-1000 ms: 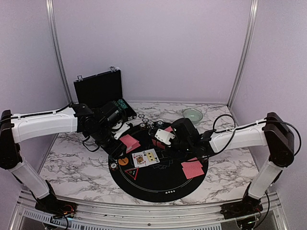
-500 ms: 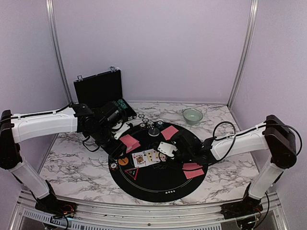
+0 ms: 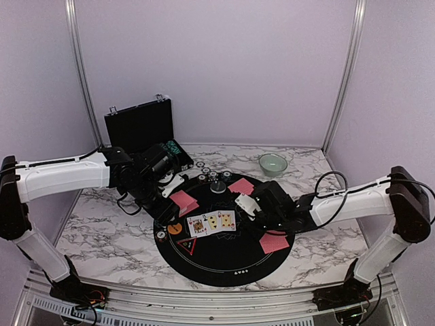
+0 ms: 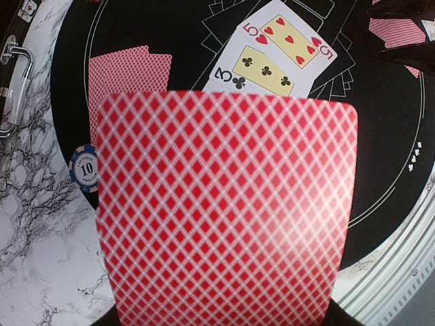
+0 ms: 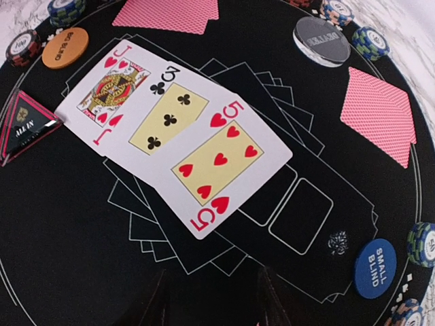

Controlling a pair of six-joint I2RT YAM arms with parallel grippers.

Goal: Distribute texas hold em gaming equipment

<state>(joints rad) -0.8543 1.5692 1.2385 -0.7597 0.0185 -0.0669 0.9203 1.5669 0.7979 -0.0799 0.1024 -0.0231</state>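
Note:
A row of three face-up cards [image 3: 211, 222], jack [image 5: 112, 92], three of clubs [image 5: 168, 119] and five of hearts [image 5: 217, 159], lies on the round black mat [image 3: 224, 261]. My right gripper [image 3: 249, 205] hovers just right of the row. Its dark fingers [image 5: 279, 299] stand open over bare mat with nothing between them. My left gripper [image 3: 179, 197] is shut on a stack of red-backed playing cards [image 4: 224, 210] at the mat's left edge; the stack hides its fingers. Face-down cards [image 3: 241, 186] [image 3: 274, 242] lie at the back and right. Poker chips [image 3: 211, 178] line the far rim.
Also on the mat are a dealer disc [image 5: 321, 40], an orange disc [image 5: 64, 47], a blue small-blind disc [image 5: 375, 267] and an all-in triangle [image 5: 27, 125]. An open black case [image 3: 139, 125] stands at the back left and a pale green bowl [image 3: 272, 164] at the back right.
The right gripper came down and to the right, laid the five of hearts beside the jack and the three, and let it go. The left arm kept still.

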